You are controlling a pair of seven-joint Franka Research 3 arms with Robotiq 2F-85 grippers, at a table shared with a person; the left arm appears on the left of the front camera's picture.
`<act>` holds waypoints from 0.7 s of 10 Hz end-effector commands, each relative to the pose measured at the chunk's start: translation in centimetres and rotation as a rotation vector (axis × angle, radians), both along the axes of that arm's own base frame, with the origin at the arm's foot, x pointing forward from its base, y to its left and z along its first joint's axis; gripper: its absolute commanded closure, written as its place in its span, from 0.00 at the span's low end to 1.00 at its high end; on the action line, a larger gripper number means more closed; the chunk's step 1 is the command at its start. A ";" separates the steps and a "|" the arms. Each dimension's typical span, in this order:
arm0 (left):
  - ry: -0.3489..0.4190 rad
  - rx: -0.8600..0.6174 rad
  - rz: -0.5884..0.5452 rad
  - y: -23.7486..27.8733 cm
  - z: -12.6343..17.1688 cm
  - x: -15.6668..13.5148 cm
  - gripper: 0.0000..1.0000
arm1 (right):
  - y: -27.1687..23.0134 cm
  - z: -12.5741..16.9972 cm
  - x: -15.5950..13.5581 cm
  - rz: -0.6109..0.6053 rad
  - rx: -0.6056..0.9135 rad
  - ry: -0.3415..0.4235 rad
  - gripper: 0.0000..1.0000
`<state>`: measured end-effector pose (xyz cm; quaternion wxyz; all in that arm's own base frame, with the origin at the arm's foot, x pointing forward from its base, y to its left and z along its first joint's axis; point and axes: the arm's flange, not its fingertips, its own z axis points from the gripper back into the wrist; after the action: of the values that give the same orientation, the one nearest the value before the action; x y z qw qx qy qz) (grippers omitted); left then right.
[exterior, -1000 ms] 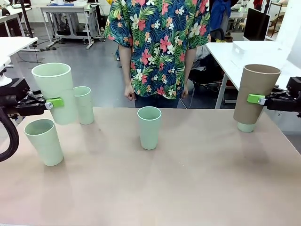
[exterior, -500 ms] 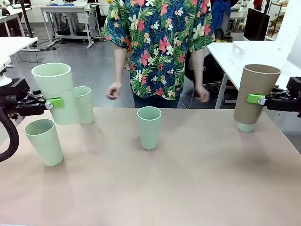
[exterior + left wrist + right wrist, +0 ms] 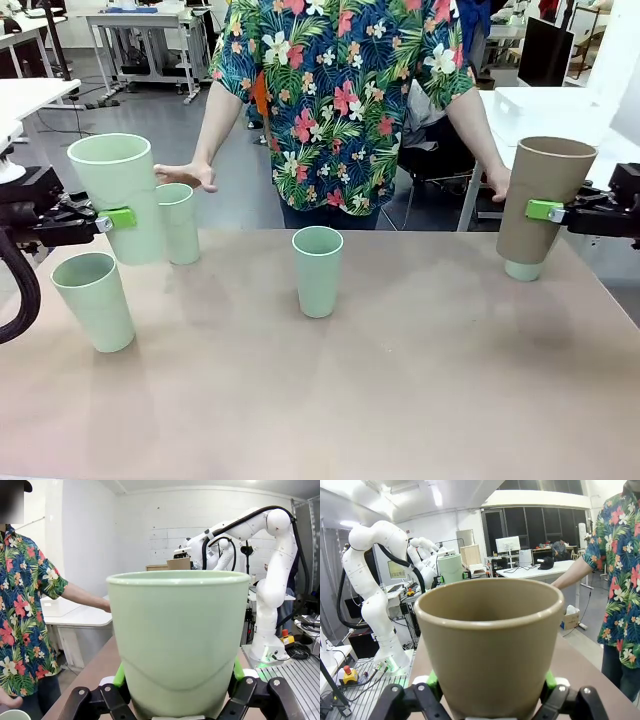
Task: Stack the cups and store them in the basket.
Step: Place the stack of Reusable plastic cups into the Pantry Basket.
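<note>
Upright middle cup [image 3: 318, 270] stands between left end effector [image 3: 120, 217], clamped on green cup [image 3: 115, 180], and right end effector [image 3: 545, 210], clamped on brown cup [image 3: 545, 175].

1. First green cup [image 3: 118, 195]: upright in the air by the table's [image 3: 400, 400] left edge.
2. Standing on it: far-left cup [image 3: 178, 222], near-left cup [image 3: 93, 300], middle cup [image 3: 318, 270], all green.
3. Brown cup [image 3: 540, 195]: up by the right edge, last green cup [image 3: 523, 270] poking out below.
</note>
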<state>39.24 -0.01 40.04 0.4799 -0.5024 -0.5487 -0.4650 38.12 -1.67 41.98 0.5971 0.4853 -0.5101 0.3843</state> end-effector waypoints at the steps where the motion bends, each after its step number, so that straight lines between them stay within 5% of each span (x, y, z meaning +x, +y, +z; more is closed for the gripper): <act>1: -0.009 -0.001 0.002 -0.1 0.2 -0.1 0.14 | 0.0 0.1 0.0 0.001 -0.005 -0.002 0.14; 7: -0.009 -0.001 0.002 -0.1 0.2 -0.1 0.14 | 0.0 0.1 0.0 0.001 -0.005 -0.002 0.14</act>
<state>39.24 -0.01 40.04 0.4799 -0.5024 -0.5487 -0.4650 38.12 -1.67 41.98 0.5971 0.4853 -0.5101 0.3843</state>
